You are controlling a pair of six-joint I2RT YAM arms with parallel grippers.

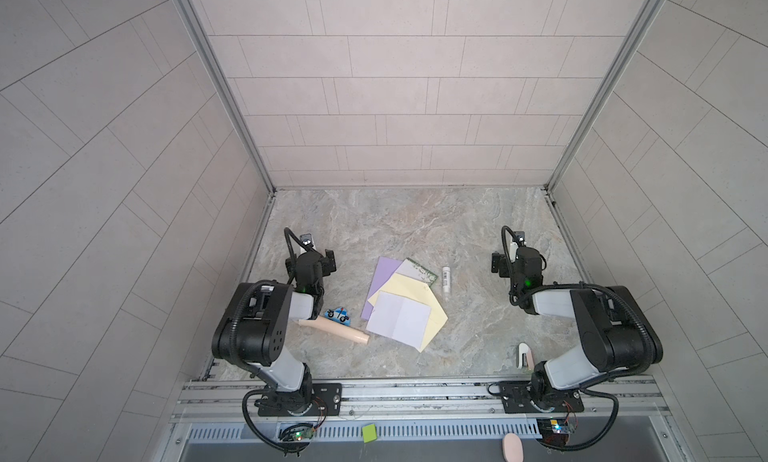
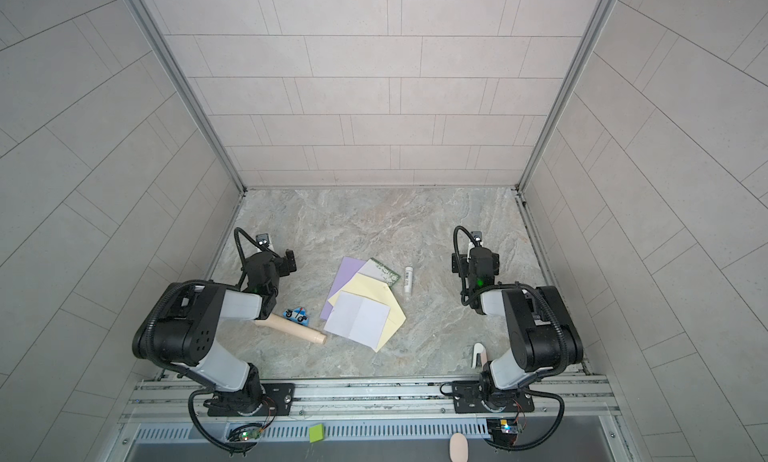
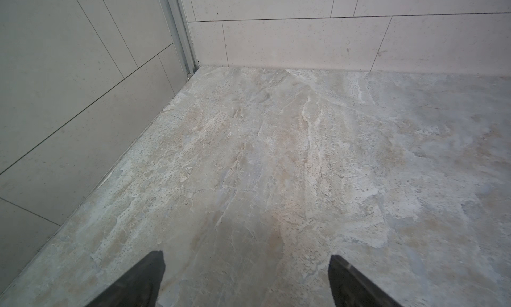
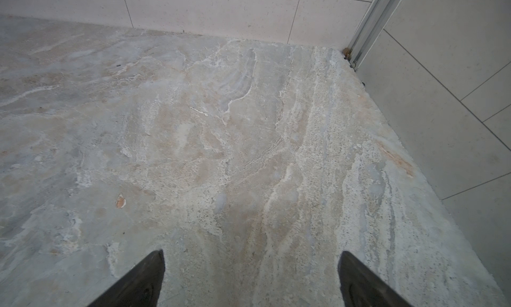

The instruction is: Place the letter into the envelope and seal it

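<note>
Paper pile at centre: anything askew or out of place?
Yes: it is fanned crookedly. The white letter lies on top of the yellow envelope, which overlaps a purple sheet and a green-edged card. Nothing looks torn or spilled.

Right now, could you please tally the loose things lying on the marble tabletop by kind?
Flat paper items: 4 (lilac paper sheet, pale yellow envelope, white folded letter, green-edged card)
White glue stick tube: 1
Blue toy car: 1
Beige wooden dowel: 1
Small white clip-like object, kind unclear: 1
Total: 8
</note>
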